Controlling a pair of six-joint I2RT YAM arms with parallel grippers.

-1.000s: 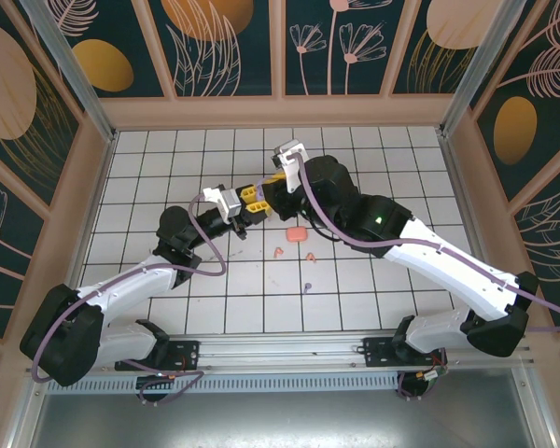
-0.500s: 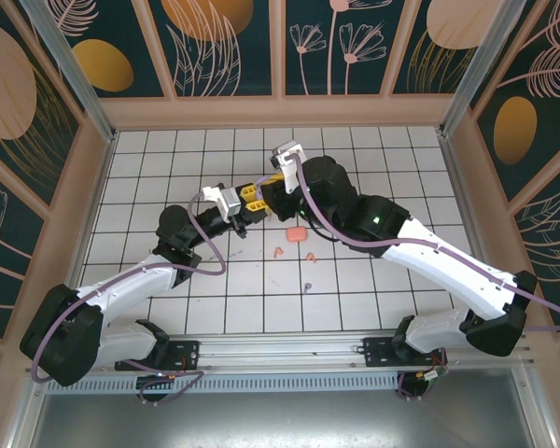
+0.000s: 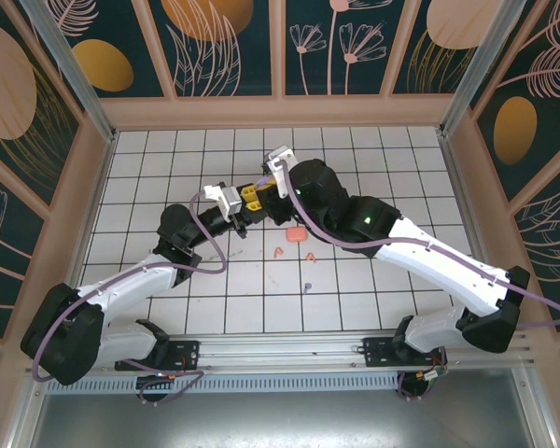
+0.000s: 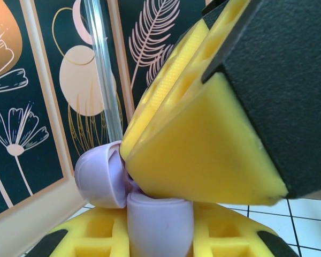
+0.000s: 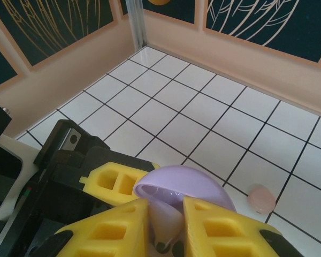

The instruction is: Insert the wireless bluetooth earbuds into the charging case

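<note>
Insertion over the table. The left gripper has its jaws clenched on the lilac case, holding it off the tiles with the lid swung open. This presents the well to the right gripper, whose jaws pinch a lilac earbud directly above it. Counted on the tiles, just right of and nearer than the jaws: one coral case, two coral earbuds and one loose lilac earbud. One pale pink piece lies apart — case or bud cannot be told.
</note>
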